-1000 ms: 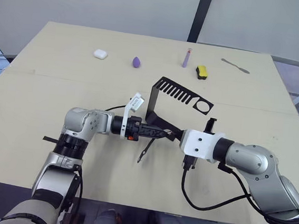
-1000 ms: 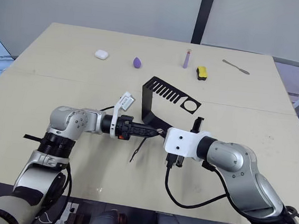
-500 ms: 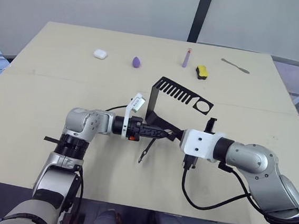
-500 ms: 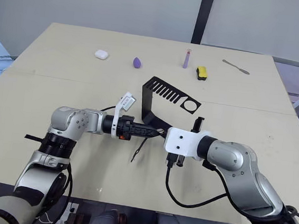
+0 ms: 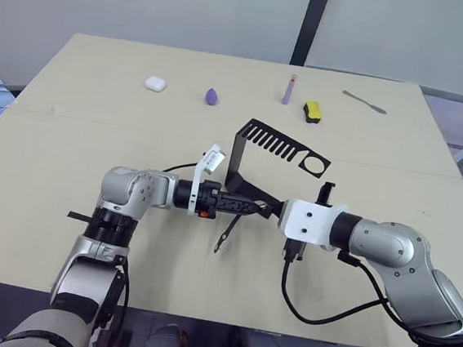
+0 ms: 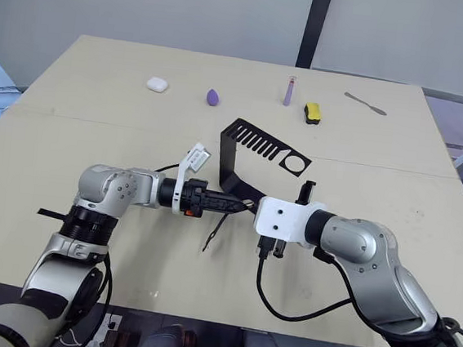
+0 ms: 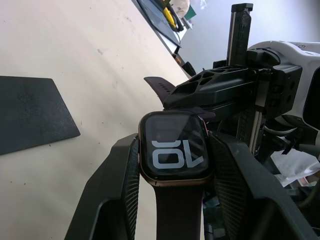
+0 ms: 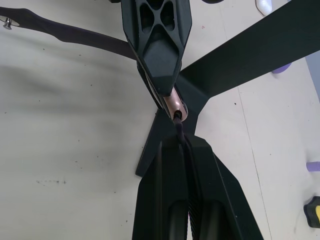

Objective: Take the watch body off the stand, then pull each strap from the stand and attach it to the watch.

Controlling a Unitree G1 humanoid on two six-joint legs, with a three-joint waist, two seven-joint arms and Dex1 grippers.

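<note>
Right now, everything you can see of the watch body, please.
The small rounded-square watch body with dark screen shows white digits and a grey-bronze rim that looks metallic. The left gripper is shut on it, one black ribbed finger on each side, holding it off the pale table beside the black sheet-metal stand. One thin dark strap is attached to it. At its opposite edge, the right gripper holds the second dark strap against its rim.

Along the table's far side lie a white case, purple drop, lilac tube, yellow-and-black block and metal spatula.
</note>
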